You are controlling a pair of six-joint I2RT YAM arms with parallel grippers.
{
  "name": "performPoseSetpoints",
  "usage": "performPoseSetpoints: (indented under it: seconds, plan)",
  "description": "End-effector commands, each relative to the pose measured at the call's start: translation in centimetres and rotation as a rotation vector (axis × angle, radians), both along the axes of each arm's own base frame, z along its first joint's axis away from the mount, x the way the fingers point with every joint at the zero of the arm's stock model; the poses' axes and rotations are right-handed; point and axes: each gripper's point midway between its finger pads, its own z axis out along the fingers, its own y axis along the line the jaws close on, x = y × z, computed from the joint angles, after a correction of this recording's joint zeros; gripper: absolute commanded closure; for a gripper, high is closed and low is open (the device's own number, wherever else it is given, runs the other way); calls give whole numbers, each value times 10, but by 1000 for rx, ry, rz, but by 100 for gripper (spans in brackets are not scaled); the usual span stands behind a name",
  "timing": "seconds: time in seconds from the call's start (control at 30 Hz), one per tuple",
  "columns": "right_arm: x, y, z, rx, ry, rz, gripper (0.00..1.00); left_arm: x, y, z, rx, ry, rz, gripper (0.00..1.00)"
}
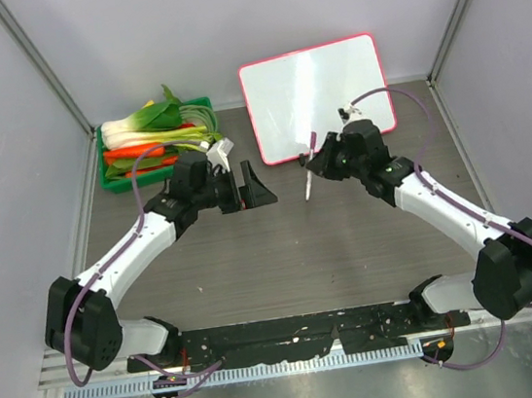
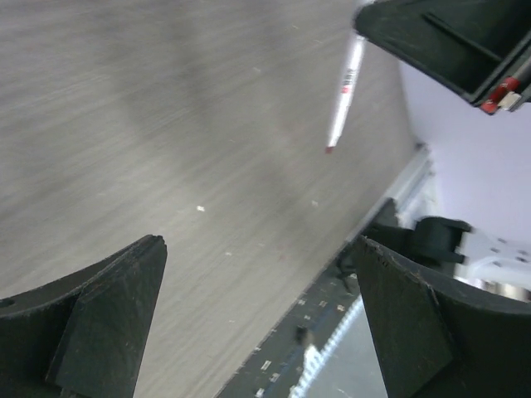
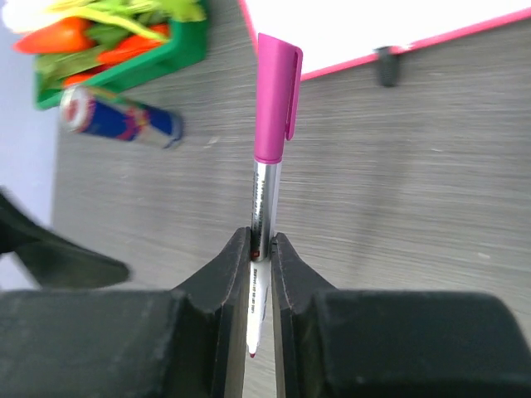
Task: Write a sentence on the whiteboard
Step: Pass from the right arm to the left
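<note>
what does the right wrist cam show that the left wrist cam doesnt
Only right wrist: the pink cap of the pen, the can, the green crate of vegetables, the whiteboard corner with one black foot. Only left wrist: the rail at the table's near edge. Both: the left gripper (just a fingertip in the right wrist view), the pen shut in the right gripper, and the wood-grain table.

White arms (image 1: 131, 251), black joints (image 1: 85, 326), purple cables (image 1: 384, 89)

The whiteboard (image 3: 390, 21) is cut off by the top edge of the right wrist view. Print on the pen (image 2: 346, 91) is too blurred to read.
</note>
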Motion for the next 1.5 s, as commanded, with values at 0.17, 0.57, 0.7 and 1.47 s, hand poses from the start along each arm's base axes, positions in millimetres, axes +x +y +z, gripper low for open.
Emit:
performPoseSetpoints:
  seconds: [0.17, 0.57, 0.7, 1.47]
  plan:
    - [-6, 87, 106, 382, -258, 207, 98, -22, -41, 65, -382, -66, -227, 0]
    - [-20, 103, 116, 488, -219, 281, 99, -5, -43, 59, -338, -117, -198, 14]
    - [-27, 106, 115, 502, -199, 305, 99, 4, -42, 59, -308, -147, -176, 19]
    - [-31, 99, 113, 482, -179, 264, 75, 19, -46, 63, -288, -173, -160, 100]
